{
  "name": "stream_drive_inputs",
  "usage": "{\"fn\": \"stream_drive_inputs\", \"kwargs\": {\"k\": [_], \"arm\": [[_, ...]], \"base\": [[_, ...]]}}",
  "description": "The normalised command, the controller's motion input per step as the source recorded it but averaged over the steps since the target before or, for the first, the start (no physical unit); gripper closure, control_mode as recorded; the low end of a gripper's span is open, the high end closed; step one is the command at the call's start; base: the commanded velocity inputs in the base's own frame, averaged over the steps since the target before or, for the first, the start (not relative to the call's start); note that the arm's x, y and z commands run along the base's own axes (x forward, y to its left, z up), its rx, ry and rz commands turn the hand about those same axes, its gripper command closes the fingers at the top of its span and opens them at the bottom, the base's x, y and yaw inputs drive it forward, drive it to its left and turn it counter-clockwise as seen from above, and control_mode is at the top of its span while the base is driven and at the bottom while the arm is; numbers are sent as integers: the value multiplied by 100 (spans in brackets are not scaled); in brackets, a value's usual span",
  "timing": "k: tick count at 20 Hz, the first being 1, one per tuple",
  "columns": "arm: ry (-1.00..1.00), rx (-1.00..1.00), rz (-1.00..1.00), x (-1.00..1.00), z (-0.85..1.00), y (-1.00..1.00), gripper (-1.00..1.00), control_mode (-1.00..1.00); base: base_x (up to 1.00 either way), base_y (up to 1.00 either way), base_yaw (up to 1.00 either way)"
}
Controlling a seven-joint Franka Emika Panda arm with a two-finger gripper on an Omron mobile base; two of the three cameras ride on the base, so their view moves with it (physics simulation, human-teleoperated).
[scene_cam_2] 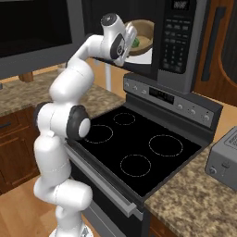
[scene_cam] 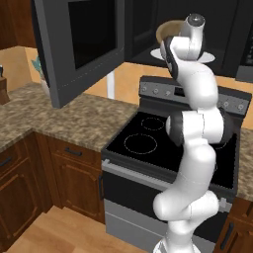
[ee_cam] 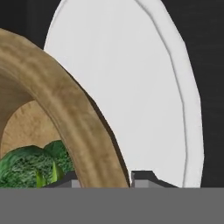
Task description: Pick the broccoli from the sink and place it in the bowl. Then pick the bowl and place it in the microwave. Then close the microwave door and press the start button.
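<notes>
1. nearest the stove (scene_cam_2: 139,152), on its front side, the arm's white base rises from the wood floor (scene_cam: 59,232), and the arm climbs over the black cooktop with its four ring burners.
2. beside the stove, brown stone counters (scene_cam: 74,118) sit over dark wood cabinets (scene_cam: 74,173); on the counter at the stove's other side stands a grey toaster (scene_cam_2: 224,162).
3. above the stove, the microwave (scene_cam_2: 180,41) hangs with its door (scene_cam: 81,44) swung wide open, out over the counter.
4. up above the stove's back panel, at the microwave's mouth, the gripper (ee_cam: 105,177) is clenched on the rim of the bowl (ee_cam: 65,109): in the hand view one dark finger tip stands inside the wooden rim and the other outside it, both touching the wood.
5. inside the bowl lies the broccoli (ee_cam: 30,168), low against the inner wall just beside the inner finger tip; in the right base view it shows as a green spot in the bowl (scene_cam_2: 141,39).
6. farther in above the stove, past the bowl, the white turntable (ee_cam: 131,87) lies on the microwave's dark floor; the bowl is held over its front part, but whether it touches the plate i cannot tell.
</notes>
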Motion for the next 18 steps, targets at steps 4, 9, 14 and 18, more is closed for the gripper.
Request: {"fn": "stream_drive_inputs", "kwargs": {"k": [4, 9, 14, 18], "arm": [[-2, 0, 0, 26, -29, -2, -100, -100], [-21, 0, 0, 2, -7, 0, -100, -100], [-27, 0, 0, -19, 0, 0, -100, -100], [-3, -1, 2, -95, 18, 0, -100, -100]], "base": [[0, 0, 0], [0, 0, 0], [0, 0, 0], [0, 0, 0]]}}
